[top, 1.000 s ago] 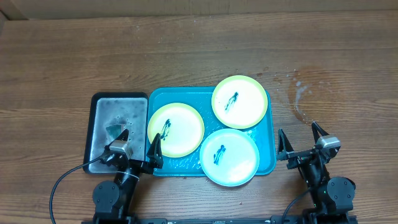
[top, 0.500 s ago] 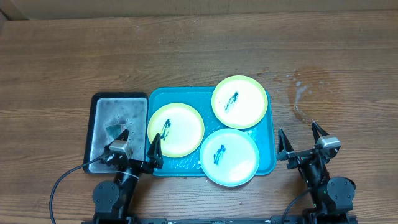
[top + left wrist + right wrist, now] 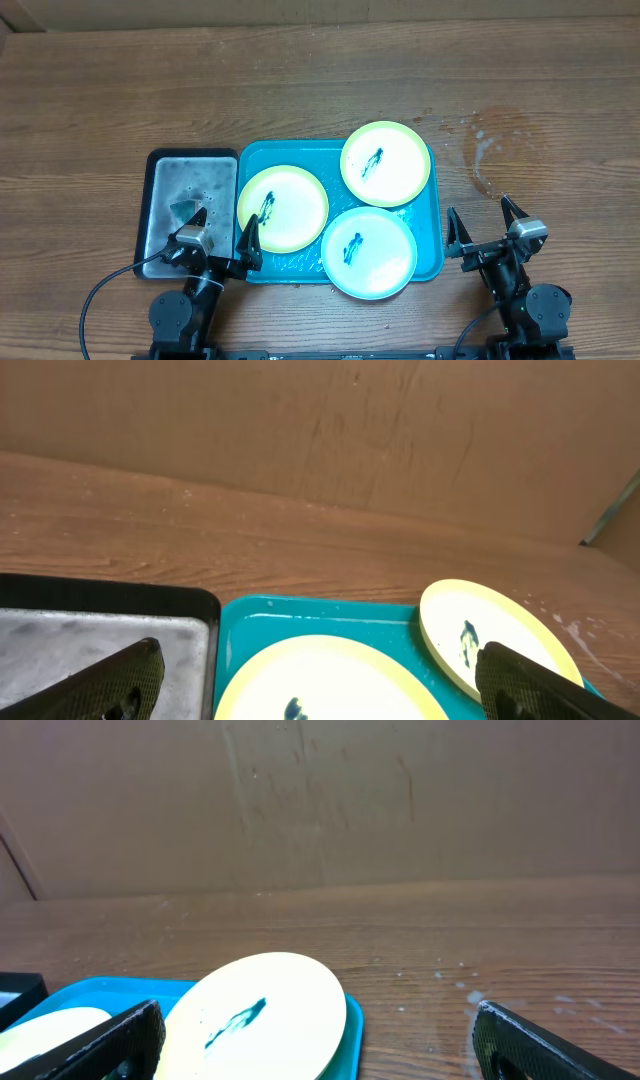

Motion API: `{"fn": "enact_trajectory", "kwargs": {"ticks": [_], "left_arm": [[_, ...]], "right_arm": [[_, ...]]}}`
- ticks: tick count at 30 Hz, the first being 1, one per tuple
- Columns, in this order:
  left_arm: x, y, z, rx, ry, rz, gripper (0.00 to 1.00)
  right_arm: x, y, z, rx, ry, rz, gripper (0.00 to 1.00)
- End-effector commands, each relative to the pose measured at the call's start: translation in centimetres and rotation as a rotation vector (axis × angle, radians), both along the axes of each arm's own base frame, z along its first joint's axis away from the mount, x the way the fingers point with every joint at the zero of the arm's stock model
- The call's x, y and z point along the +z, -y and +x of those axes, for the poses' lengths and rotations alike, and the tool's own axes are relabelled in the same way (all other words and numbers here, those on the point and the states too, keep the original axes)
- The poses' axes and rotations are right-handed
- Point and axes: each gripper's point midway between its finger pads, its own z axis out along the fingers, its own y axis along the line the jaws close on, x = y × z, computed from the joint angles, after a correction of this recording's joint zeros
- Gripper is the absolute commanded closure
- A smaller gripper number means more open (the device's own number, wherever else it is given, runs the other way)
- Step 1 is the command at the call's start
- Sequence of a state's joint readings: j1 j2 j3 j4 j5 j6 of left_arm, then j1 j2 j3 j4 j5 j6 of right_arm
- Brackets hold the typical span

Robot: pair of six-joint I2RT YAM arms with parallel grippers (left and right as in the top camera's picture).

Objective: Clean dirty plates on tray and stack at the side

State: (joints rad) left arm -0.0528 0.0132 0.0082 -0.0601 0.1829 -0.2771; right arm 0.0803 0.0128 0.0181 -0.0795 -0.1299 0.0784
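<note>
Behind the wooden table [image 3: 300, 80] a plain cardboard wall [image 3: 300, 420] is seen. Toward the near edge a blue tray [image 3: 290, 265] is set, with a smaller grey tray [image 3: 185, 172] just beside it on the left.

Three plates are carried by the blue tray: the left plate [image 3: 283, 208], the far plate [image 3: 386, 163] lapped over the far right rim, and the paler near plate [image 3: 369, 252] overhanging the near rim. Each is marked by a dark smear in its centre, so none can be judged clean, and nothing is stacked at the side. In the grey tray, whose floor looks wet and speckled, a small greenish scrap [image 3: 183, 209] is lying. Whether it is sponge or cloth cannot be told.

The left gripper [image 3: 226, 222] is parked well above the seam between the two trays. The right gripper [image 3: 478, 212] is parked over bare wood right of the blue tray. Both pairs of fingers are spread fully wide and nothing is held.

The step in hand is judged to be the fetching of the scrap. It would best be taken by the left gripper, the nearest, and pinched from above. During wiping, a plate should be steadied at its rim by the other gripper, since light plastic is likely to slide. The overhanging near plate could be tipped if pressed at its outer edge.
</note>
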Motion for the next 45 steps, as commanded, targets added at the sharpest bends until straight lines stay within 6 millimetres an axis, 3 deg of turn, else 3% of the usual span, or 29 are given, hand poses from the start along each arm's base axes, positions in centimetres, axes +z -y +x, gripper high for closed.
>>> {"fn": "enact_trajectory", "kwargs": {"ticks": [1, 35, 45], "left_arm": [[0.0, -0.1, 0.0, 0.006, 0.009, 0.023, 0.0], [0.0, -0.1, 0.0, 0.006, 0.009, 0.023, 0.0], [0.0, -0.1, 0.0, 0.006, 0.009, 0.023, 0.0]], "right_arm": [[-0.1, 0.1, 0.0, -0.004, 0.006, 0.0, 0.0], [-0.1, 0.1, 0.0, -0.004, 0.006, 0.0, 0.0], [1.1, 0.5, 0.1, -0.031, 0.055, 0.005, 0.0]]}}
